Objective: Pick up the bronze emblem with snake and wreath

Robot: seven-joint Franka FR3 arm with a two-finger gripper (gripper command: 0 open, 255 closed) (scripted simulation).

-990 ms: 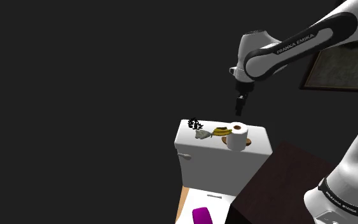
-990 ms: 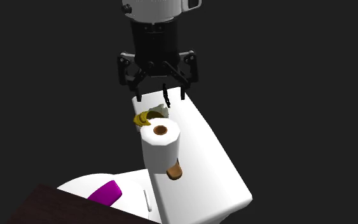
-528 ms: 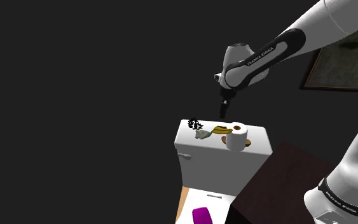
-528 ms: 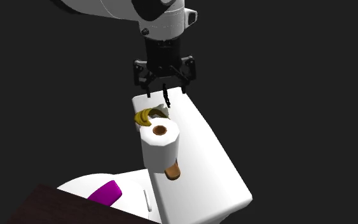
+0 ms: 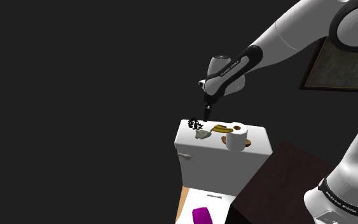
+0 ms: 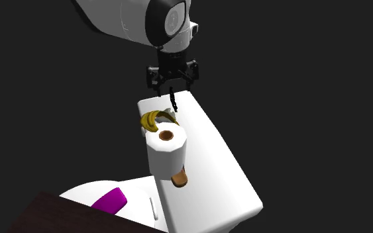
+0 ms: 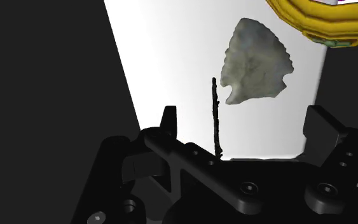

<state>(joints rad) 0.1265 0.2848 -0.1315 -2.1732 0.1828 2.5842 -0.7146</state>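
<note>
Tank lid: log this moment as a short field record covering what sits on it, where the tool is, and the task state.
surface: white tank lid
target: dark emblem, upright, seen edge-on in the wrist view
neighbours: grey arrowhead stone; yellow object; paper roll
arm: tool open, just above the emblem, fingers not touching it
state: emblem not yet grasped

White arm (image 5: 285,39), dark joints — black gripper (image 6: 171,84), visible screws.
</note>
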